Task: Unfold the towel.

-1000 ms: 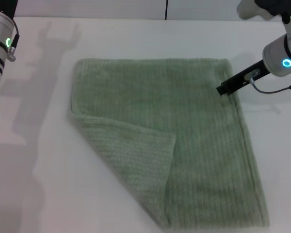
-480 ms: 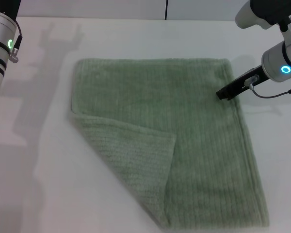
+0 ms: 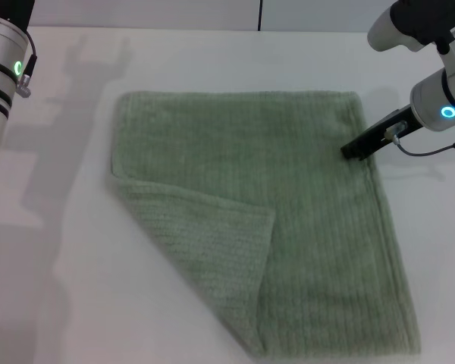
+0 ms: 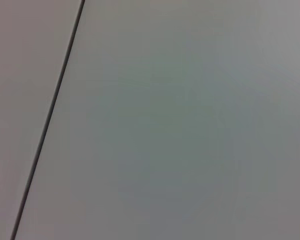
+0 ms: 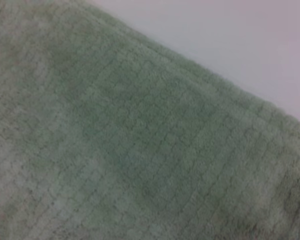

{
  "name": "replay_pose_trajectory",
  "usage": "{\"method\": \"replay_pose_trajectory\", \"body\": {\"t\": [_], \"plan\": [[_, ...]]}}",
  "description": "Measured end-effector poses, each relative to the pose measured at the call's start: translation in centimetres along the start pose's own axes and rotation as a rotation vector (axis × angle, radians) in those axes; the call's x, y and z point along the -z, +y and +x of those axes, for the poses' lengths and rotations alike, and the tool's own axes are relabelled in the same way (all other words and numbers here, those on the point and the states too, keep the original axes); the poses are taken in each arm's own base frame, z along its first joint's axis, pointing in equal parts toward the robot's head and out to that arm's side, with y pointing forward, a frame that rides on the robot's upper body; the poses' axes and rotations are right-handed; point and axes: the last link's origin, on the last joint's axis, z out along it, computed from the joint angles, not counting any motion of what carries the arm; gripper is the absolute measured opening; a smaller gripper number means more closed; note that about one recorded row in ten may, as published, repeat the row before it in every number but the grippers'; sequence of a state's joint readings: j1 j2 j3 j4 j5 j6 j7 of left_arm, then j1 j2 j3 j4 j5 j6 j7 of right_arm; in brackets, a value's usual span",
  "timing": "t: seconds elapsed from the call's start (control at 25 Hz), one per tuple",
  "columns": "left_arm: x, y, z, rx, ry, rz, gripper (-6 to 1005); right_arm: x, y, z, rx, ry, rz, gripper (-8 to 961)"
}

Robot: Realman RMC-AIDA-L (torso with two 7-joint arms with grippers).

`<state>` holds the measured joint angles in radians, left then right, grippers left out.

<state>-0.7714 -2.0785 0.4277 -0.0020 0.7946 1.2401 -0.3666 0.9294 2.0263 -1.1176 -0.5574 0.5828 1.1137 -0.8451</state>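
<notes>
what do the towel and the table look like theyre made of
The towel looks like soft sage-green terry cloth, matte, with fine ribbed stripes and a fuzzy looped pile. The table looks like a smooth hard white board, probably laminate, faintly showing soft shadows.

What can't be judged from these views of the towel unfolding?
- Right hand: at the towel's right edge in the head view; its fingers are too dark and small to read, and the right wrist view shows only cloth and table.
- Left hand: out of frame; only the arm shows.
- Folded corner: hides the towel underneath.

A white table (image 3: 212, 61) with a dark seam (image 3: 259, 15) behind its far edge.
</notes>
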Motion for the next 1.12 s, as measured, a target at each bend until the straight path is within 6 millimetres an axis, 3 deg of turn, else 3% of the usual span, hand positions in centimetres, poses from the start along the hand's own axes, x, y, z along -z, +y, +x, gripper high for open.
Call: {"method": "replay_pose_trajectory", "body": {"t": [0.48,1.12], "plan": [[-0.3,0.7,-0.1,0.019,-0.005,-0.023,833,0.0,-0.1,-0.1,0.010,-0.006,0.007,-1],[-3.2,2.3,1.3,0.321,-0.234,-0.302,832,-0.5,0.0,-0.2,0.031,-0.001,0.011,-1]]}}
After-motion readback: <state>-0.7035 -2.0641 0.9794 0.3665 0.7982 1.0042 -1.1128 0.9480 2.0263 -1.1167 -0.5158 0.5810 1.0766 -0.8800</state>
